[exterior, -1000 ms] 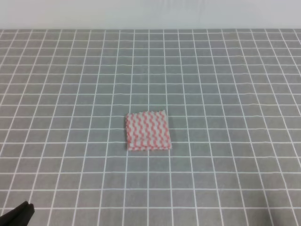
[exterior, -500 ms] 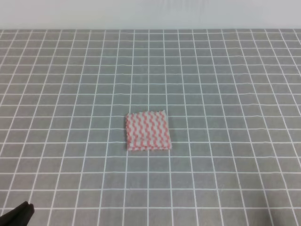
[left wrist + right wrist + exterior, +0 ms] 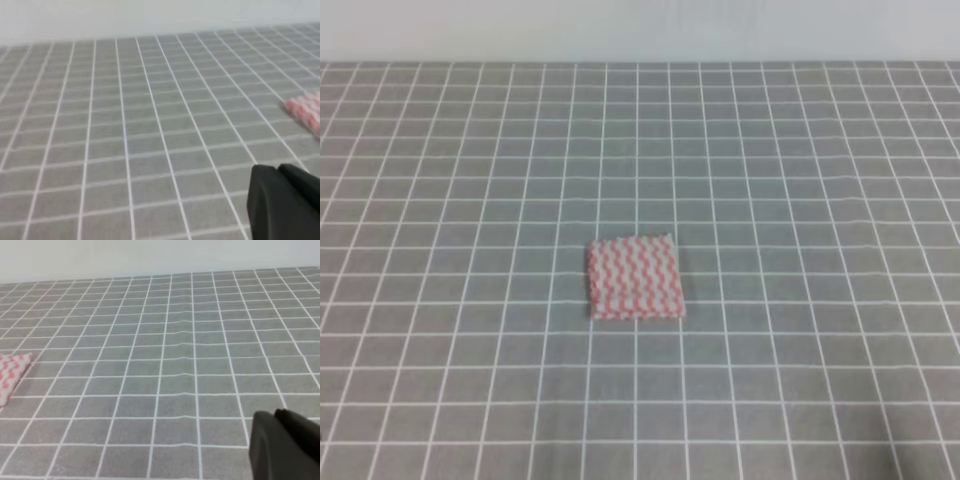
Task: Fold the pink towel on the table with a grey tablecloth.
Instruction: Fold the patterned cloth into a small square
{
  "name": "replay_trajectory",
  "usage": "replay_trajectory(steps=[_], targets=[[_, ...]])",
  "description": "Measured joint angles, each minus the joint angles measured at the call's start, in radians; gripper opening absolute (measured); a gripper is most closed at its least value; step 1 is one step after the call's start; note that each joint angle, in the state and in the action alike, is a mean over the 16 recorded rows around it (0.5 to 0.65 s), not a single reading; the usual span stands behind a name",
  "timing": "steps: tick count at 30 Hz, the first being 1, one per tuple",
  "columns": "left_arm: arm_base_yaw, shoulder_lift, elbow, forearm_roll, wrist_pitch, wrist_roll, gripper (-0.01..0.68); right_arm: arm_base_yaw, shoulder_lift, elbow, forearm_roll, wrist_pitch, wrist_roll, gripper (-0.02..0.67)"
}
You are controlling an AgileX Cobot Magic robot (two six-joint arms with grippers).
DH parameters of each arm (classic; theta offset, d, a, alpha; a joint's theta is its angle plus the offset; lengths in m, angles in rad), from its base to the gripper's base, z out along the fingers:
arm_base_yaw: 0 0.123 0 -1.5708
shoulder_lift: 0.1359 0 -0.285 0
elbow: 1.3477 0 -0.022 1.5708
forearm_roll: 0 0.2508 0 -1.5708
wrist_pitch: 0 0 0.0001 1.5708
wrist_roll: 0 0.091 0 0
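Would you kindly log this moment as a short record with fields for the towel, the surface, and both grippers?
towel: pink towel, folded into a small square, lying flat mid-table
surface: table with a grey tablecloth, white grid print
left gripper: only partly in its wrist view, away from the towel, state unclear
right gripper: only partly in its wrist view, away from the towel, state unclear
contact: nothing touches the towel
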Motion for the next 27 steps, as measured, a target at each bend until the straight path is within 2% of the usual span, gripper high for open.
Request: replay_trajectory(steps=[11,27], targets=[[0.012,-0.009,0.002,0.036,0.081,-0.025,-0.003,0.0,0.001,0.0,0.001,0.0,0.0,-0.015],[0.012,-0.009,0.002,0.036,0.087,-0.025,-0.002,0.0,0.001,0.0,0.002,0.0,0.0,-0.015]])
